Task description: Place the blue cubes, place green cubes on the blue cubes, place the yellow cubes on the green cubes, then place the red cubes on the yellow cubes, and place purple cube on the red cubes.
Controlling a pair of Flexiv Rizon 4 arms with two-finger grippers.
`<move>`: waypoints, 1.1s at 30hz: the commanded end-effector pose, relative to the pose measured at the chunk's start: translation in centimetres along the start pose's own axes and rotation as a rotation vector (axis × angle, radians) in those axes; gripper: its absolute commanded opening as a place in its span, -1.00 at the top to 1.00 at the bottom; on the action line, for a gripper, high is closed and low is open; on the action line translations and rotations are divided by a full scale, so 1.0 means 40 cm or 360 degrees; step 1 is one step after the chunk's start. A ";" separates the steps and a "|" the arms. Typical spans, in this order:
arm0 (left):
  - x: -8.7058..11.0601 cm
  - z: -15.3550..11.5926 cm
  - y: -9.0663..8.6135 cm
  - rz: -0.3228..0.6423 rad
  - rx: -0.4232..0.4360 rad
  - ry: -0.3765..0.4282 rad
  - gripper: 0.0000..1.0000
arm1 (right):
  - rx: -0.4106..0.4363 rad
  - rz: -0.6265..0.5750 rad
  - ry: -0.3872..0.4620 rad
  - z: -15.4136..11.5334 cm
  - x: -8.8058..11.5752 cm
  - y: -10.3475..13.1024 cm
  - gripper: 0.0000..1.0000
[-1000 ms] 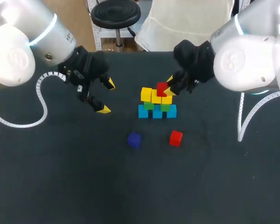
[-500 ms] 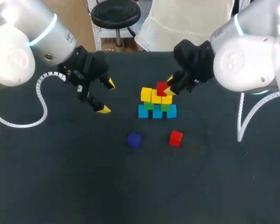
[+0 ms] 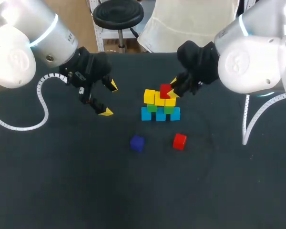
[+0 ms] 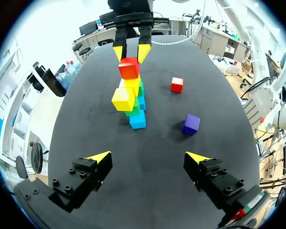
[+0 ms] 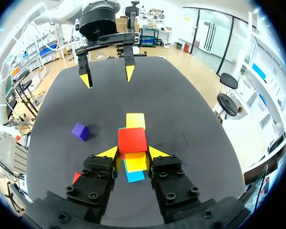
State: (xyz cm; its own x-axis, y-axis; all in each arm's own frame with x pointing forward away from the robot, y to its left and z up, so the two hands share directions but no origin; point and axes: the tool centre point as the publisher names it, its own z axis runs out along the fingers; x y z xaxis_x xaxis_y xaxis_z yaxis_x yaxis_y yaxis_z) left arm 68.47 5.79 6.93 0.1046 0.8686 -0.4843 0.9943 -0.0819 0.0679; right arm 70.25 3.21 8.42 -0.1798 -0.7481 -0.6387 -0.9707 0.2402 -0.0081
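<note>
So the right gripper is over the top of the stack with the red cube right between its yellow tips. From its own wrist view both tips look pressed against the cube's sides, so the jaws are closed down to about one cube's width and have hold of it. That cube's underside sits on the yellow cubes, roughly over the middle of the row. Under those are the green cubes, and at the bottom the blue cubes on the black table. One yellow cube pokes out just ahead of the right gripper's fingertips, and a bit of blue shows under the jaws. The left gripper is well apart from all that, with its jaws spread wide and nothing between them. In its wrist view the whole stack stands well ahead of the open jaws, slightly toward one finger's side, with the other arm's fingers coming down onto the top from the far side. The purple cube lies on the table ahead of the left gripper, off toward its other finger. The second red cube is farther out beyond the purple one. Both are loose, apart from each other and from the stack. In the right wrist view that second red cube only peeks out beside one finger, mostly hidden.
</note>
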 end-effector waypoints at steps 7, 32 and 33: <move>0.002 0.000 0.002 0.0003 0.0003 0.0000 -1.00 | -0.0009 0.0010 -0.0006 0.002 0.001 -0.005 0.07; 0.002 0.000 0.002 0.0003 0.0003 0.0000 -1.00 | -0.0022 -0.0012 -0.0015 0.014 -0.006 -0.014 0.10; 0.002 0.000 0.002 0.0003 0.0003 0.0000 -1.00 | -0.0022 -0.0012 -0.0015 0.014 -0.006 -0.014 0.08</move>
State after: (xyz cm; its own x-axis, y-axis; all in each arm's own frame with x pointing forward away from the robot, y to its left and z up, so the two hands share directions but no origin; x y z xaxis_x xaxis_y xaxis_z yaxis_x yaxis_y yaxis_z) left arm 68.47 5.79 6.93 0.1046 0.8686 -0.4843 0.9943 -0.0819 0.0679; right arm 70.74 3.62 8.20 -0.1725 -0.7459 -0.6434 -0.9732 0.2299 -0.0056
